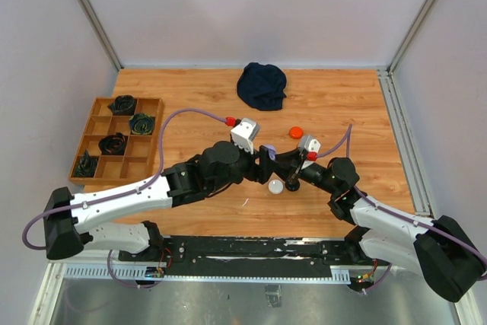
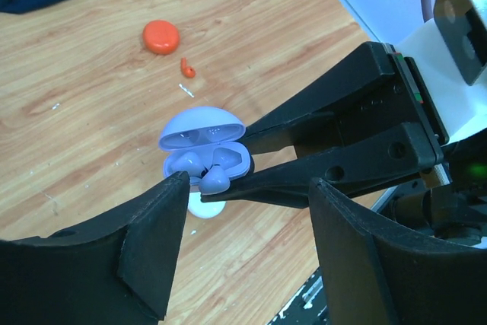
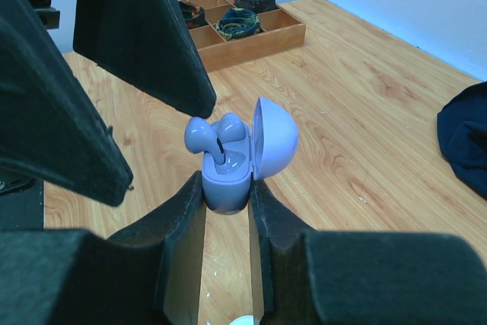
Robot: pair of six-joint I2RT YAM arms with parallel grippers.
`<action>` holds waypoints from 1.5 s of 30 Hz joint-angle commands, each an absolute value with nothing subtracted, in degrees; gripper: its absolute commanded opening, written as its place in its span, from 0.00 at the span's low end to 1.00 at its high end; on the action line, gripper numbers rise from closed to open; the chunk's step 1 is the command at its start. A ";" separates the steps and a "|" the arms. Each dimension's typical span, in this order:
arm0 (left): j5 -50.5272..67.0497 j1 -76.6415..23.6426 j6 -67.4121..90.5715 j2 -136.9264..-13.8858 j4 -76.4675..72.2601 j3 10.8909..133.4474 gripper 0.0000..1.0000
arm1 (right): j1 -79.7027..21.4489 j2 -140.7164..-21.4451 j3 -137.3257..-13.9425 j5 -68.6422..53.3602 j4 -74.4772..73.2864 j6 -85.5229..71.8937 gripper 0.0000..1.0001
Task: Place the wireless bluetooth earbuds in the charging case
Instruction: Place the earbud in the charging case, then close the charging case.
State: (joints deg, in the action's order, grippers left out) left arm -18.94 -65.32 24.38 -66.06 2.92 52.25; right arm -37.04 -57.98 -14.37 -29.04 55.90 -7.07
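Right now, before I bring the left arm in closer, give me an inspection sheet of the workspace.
Surface: wooden table, light planks.
Job's things: purple charging case, lid open; two purple earbuds in it, one seems to stand proud. Orange case shut, orange earbud loose beside it. White case on the table below the hands.
Clutter: dark blue cloth at the far edge; wooden divided tray on the left holding dark rolled fabric.
Hands: right hand shut on the purple charging case; left hand open, close beside it.
Cables: purple cables along both arms; no snag seen.
Surroundings: pale walls, metal frame posts.
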 commanded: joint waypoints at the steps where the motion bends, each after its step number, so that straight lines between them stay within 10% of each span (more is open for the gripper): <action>1: -17.35 -64.89 25.27 -67.51 4.28 55.16 0.68 | -37.64 -57.00 -14.26 -29.38 58.55 -6.86 0.06; 28: -10.18 -59.80 25.45 -65.58 7.48 57.43 0.63 | -37.63 -58.05 -14.82 -31.14 58.46 -6.68 0.06; 45: 16.71 -44.48 26.97 -66.01 2.59 51.67 0.73 | -37.67 -59.34 -15.18 -35.73 60.82 -8.06 0.06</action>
